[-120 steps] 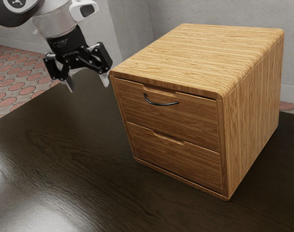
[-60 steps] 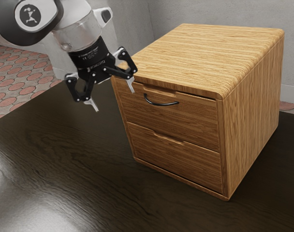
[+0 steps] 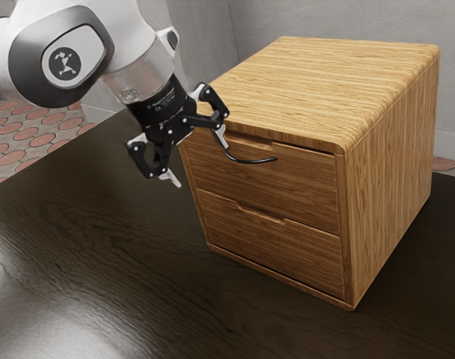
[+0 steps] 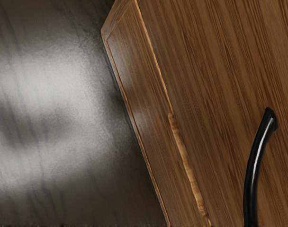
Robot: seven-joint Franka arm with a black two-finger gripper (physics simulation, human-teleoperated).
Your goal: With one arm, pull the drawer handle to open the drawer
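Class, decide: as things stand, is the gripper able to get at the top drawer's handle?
Probably yes: the open gripper sits beside the handle's end, with nothing between them.

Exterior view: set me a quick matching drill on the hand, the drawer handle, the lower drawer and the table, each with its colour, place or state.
1. hand
2. drawer handle
3. lower drawer
4. table

A. dark, glossy surface
B. open, at one end of the bar
C. black curved bar
D. plain wood front, lowest on the cabinet

Pairs: 1-B, 2-C, 3-D, 4-A
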